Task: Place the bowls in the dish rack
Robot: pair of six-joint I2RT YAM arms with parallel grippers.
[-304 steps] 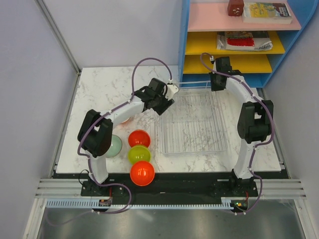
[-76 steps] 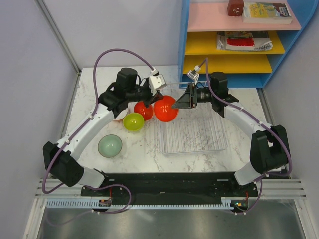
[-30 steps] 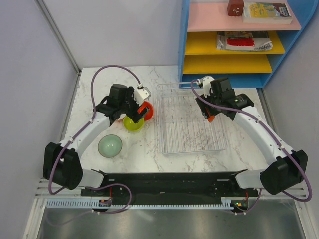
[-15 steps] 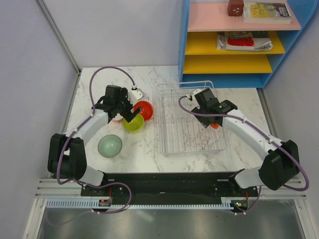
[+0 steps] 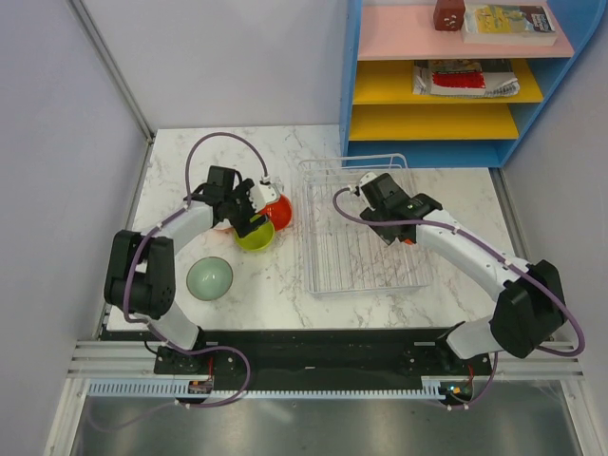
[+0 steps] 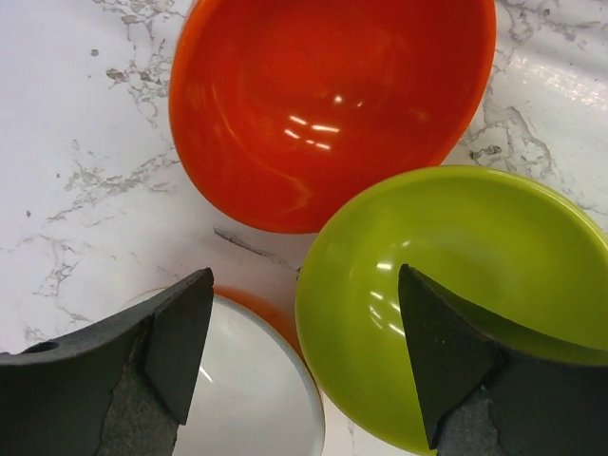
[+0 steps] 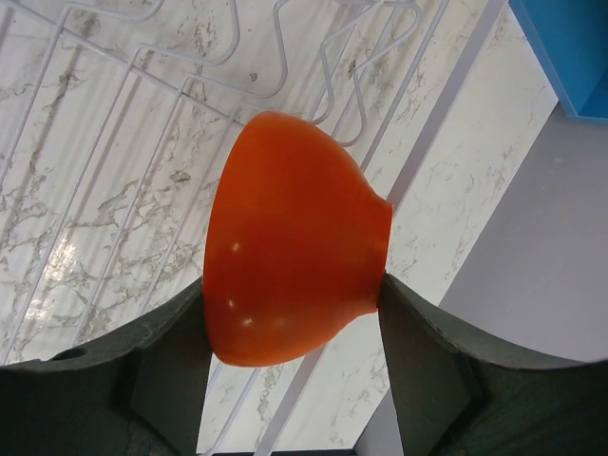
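Observation:
My left gripper (image 5: 249,217) hovers open over a cluster of bowls at the table's left. One finger (image 6: 442,361) reaches inside the yellow-green bowl (image 6: 446,285), the other finger (image 6: 176,347) is over the white bowl (image 6: 247,389), so the yellow-green rim lies between them. An orange-red bowl (image 6: 332,104) sits just beyond. The pale sage-green bowl (image 5: 209,277) stands alone nearer the front. My right gripper (image 7: 291,285) is shut on another orange-red bowl (image 7: 285,237), held on its side above the wire dish rack (image 5: 366,261), near its right side.
A blue shelf unit (image 5: 446,90) with pink and yellow boards and books stands behind the rack at the back right. Grey walls close off the left and back of the marble table (image 5: 180,171). The rack's raised wire end (image 7: 313,57) is just past the held bowl.
My right arm has carried the orange-red bowl nearer over the rack. My left gripper has settled lower onto the yellow-green bowl's rim, and its jaws have opened wider.

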